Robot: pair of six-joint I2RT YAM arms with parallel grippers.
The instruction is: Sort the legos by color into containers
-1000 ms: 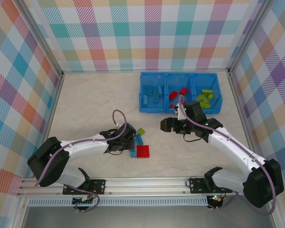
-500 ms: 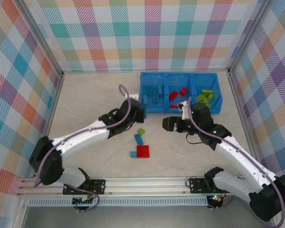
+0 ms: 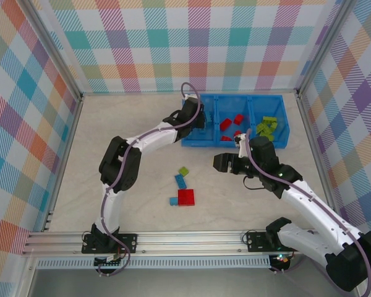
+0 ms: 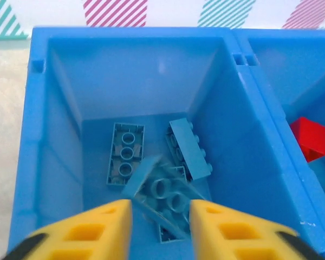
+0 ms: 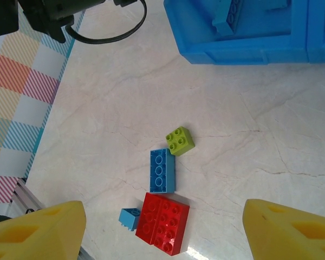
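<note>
Bin (image 3: 201,142): far right; blue bricks (image 4: 127,154) lie in its left compartment (image 4: 57,114).
My left gripper (image 4: 160,227): spread, empty, above them.
My right gripper (image 3: 217,163): wide, empty, nearer the loose bricks (image 3: 186,197), just left.
Blue bar (image 3: 180,180): lengthwise near-to-far.

Lighting bright, even, diffuse from overhead; shadows soft and faint; small glare patch on table (image 5: 195,252) in right wrist view; left wrist's yellow fingers (image 4: 92,230) blurred at near edge; top view sharp.
</note>
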